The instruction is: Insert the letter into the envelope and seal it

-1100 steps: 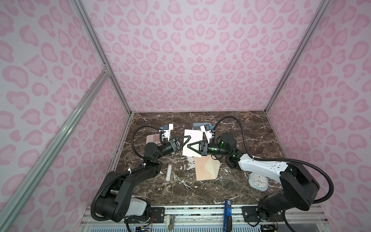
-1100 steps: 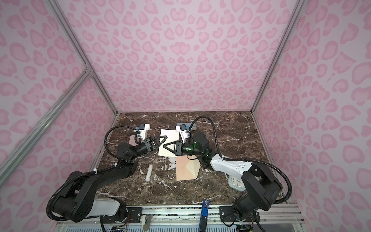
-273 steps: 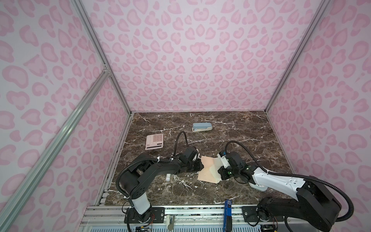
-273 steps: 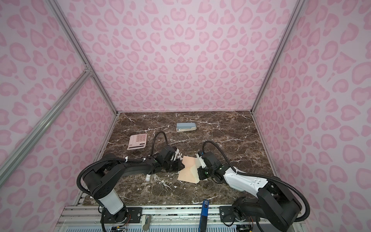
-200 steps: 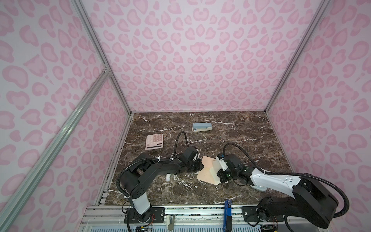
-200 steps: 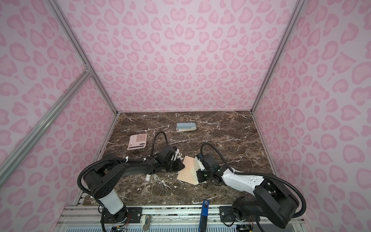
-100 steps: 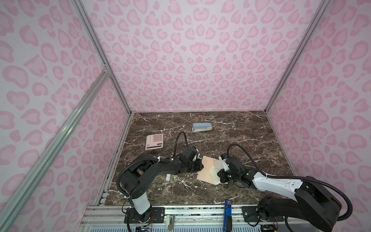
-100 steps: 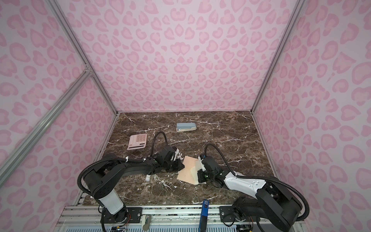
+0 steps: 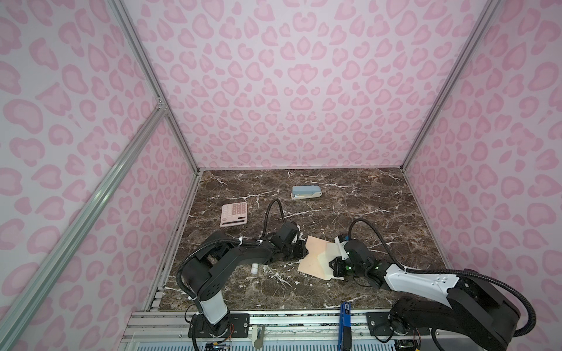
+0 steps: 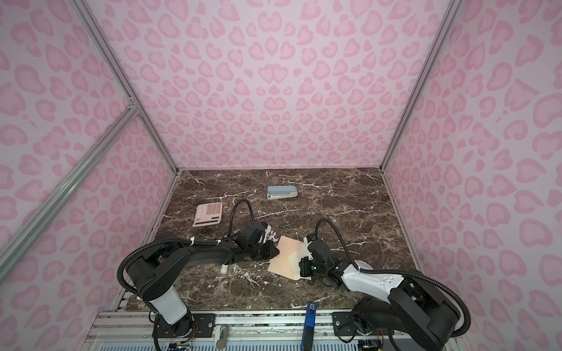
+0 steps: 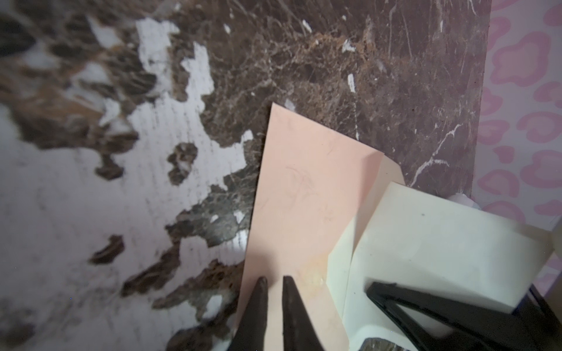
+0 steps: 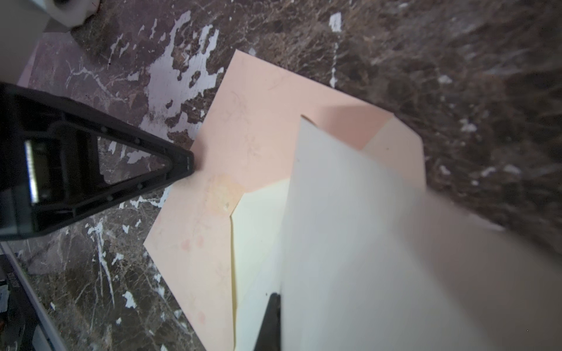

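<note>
- Both arms have come down from mid-air over the table's middle to the plain peach-pink paper envelope (image 9: 313,256), which lies flat on the dark marble tabletop (image 9: 349,200) near the front.
- Its long axis runs roughly front to back. The paler cream pointed flap (image 12: 395,146) and the mouth face the right gripper (image 9: 334,265), which looks the nearer arm for the insertion.
- That gripper is clenched on the thin cream rectangular paper letter (image 12: 349,197), held tilted above the flap and not visibly inside. Only its plain side shows.
- Opposite, the left gripper (image 11: 273,281) has its tips almost together, pressing on the envelope's far long edge, with nothing seen between them.
</note>
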Controlling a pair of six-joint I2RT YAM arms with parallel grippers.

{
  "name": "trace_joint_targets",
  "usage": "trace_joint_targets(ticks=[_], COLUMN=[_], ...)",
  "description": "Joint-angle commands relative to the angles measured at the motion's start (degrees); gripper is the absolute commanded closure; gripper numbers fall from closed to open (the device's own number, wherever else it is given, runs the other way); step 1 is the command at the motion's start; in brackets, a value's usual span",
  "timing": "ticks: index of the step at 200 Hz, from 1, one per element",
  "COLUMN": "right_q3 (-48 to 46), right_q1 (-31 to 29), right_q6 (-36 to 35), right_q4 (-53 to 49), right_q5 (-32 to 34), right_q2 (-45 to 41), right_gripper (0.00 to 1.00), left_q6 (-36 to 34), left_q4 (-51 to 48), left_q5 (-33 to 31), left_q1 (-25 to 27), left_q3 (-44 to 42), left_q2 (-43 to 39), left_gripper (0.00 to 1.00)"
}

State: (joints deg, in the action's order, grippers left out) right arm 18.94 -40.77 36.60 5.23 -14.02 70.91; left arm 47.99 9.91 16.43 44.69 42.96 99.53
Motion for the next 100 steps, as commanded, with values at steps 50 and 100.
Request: trace_joint_targets(ticks=[50,100], right_q3=[0.2,1.0], right_q1=[-0.3,0.4], right_q6=[3.3,4.9], right_q4=[-3.6,-4.7], right_q5=[1.9,0.4], right_q2=[-2.0,-0.4], right_gripper=[0.94,0.65], left_q6=[0.2,0.0], left_q4=[-8.3,-8.5], left_q5=[-2.9,-2.8], left_q1=[0.0,-0.1], left_q3=[-0.3,-0.1], left_q2=[0.9,1.0], left_gripper=[0.85,0.86])
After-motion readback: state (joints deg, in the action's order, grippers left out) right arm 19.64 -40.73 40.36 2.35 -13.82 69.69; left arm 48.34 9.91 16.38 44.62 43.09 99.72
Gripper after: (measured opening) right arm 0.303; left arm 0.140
